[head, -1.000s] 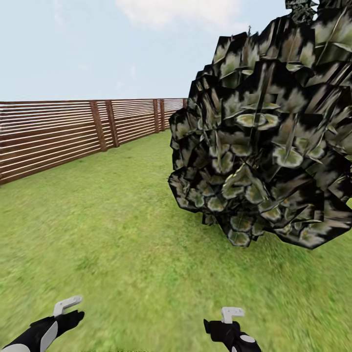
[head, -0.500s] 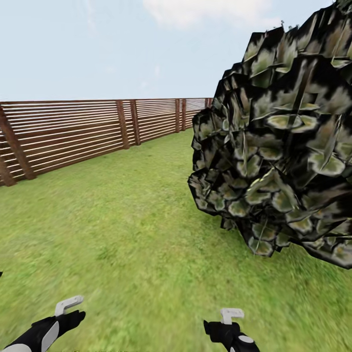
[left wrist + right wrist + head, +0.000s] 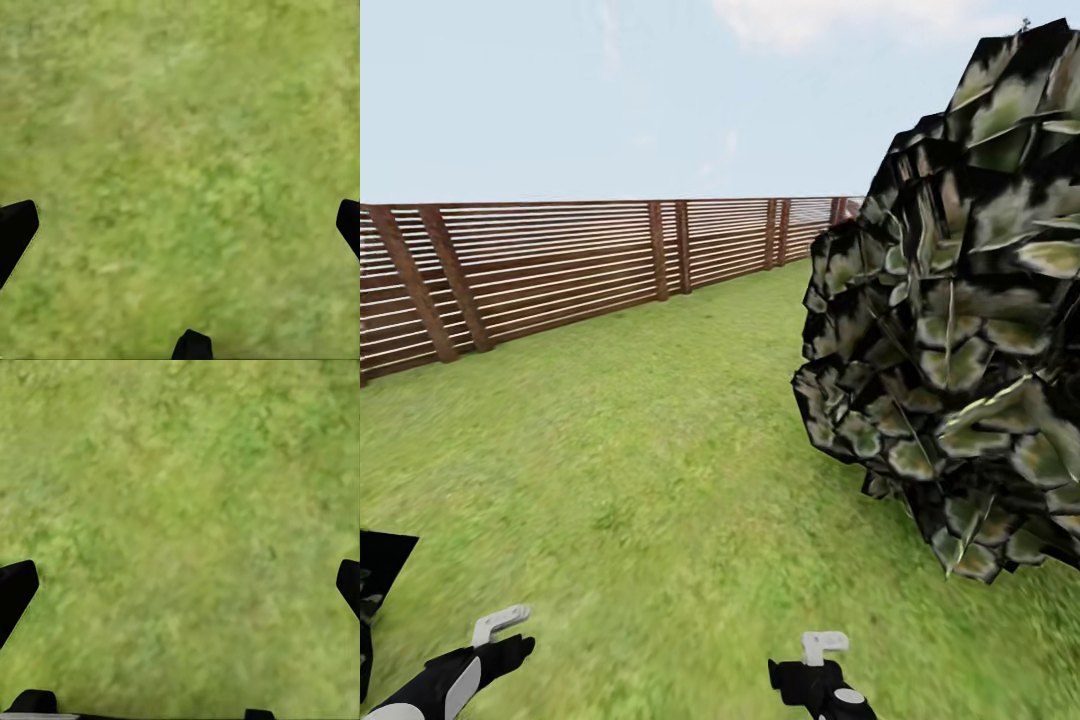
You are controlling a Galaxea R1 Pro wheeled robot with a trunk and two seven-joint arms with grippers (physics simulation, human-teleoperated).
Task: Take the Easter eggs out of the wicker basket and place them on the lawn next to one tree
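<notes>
Left gripper (image 3: pixel 180 225): fingertips spread wide, nothing held.
Right gripper (image 3: pixel 180 585): likewise agape and empty.
Mottled bright green lawn (image 3: pixel 660 470): bare below both.
Dark leafy crown (image 3: pixel 960 350): slides rightward as the view turns left.
Brown slatted fence (image 3: pixel 560 265): far edge.
Meaning: searching; eggs, basket unsighted.

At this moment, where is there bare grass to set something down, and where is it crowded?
The lawn lies bare from the wooden fence down to the space between the grippers, and both wrist views show plain grass between open fingers. It is crowded at the head view's right, where the dark leafy crown hangs low.
</notes>
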